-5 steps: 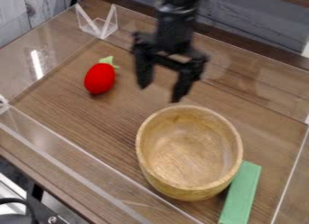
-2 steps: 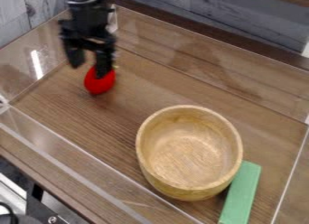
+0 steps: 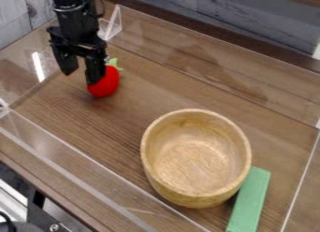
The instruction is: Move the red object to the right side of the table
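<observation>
One black gripper (image 3: 78,65) hangs with fingers spread wide, empty, just left of the toy strawberry (image 3: 105,81) near the table's (image 3: 88,133) left acrylic wall (image 3: 32,44); bare wood stretches right, above the wooden bowl (image 3: 196,157).

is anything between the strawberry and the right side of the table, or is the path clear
The path is clear. The wooden bowl and the green block sit toward the right front. The far strip of table behind the bowl looks bare. The open gripper is right beside the red object, nothing between them.
</observation>
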Robot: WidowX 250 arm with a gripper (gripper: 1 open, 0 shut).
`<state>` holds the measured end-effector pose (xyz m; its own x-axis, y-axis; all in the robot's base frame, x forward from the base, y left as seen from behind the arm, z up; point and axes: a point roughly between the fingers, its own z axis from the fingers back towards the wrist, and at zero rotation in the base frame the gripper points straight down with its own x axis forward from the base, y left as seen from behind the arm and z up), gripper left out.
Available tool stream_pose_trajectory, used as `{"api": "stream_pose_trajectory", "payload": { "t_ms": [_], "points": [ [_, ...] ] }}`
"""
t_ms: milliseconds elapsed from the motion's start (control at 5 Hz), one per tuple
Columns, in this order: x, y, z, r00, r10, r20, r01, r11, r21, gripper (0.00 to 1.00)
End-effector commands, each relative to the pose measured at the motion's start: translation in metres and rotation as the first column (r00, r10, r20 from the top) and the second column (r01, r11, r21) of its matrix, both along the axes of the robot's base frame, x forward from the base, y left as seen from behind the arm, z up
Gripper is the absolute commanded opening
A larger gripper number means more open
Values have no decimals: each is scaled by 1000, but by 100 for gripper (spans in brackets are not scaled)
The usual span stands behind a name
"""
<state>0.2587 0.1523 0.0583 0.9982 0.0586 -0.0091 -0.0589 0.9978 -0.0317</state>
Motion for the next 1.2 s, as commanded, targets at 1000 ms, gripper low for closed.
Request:
{"api": "stream_pose_trajectory", "payload": {
  "t_ms": [1000],
  "points": [
    [33,14,22,993,112,47,-112,994,5,100]
  ]
}}
